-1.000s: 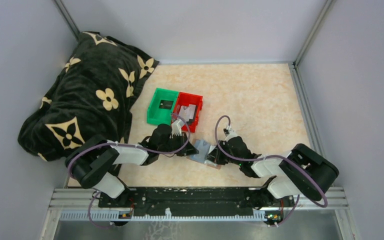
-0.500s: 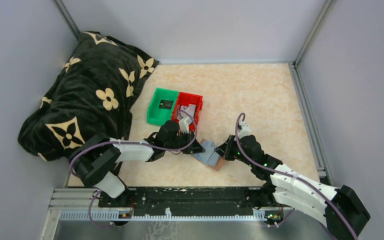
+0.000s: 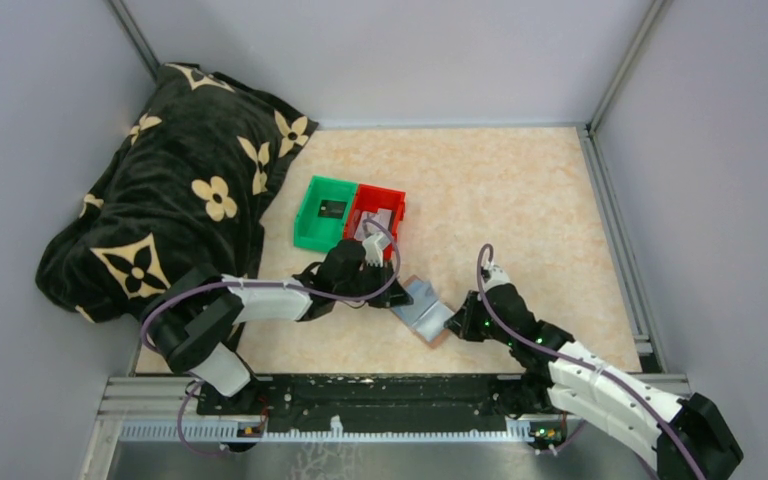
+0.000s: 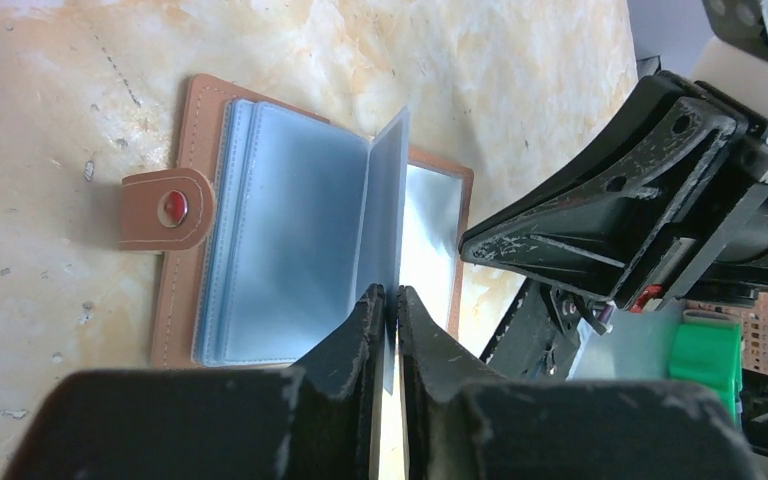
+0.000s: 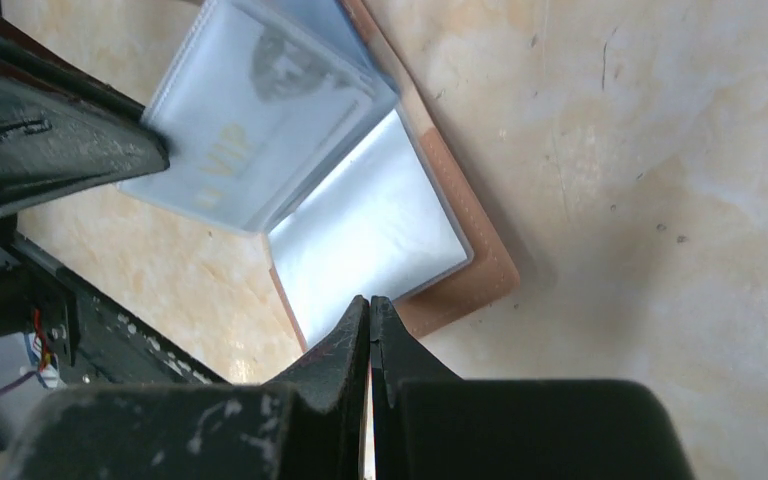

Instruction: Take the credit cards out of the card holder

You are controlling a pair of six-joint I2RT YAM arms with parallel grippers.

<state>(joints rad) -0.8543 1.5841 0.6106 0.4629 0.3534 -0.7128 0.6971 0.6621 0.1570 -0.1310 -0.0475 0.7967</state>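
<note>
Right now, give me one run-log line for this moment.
card holder: open on table | left gripper: shut on upright plastic sleeve | right gripper: shut, tip at holder's edge | green bin: dark card inside

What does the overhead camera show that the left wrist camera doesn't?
Only overhead: the green bin holding a dark card, and the blanket. Only left wrist: the snap tab, and the left gripper pinching one clear sleeve upright. Both: the open card holder on the table, with the right gripper at its edge.
</note>
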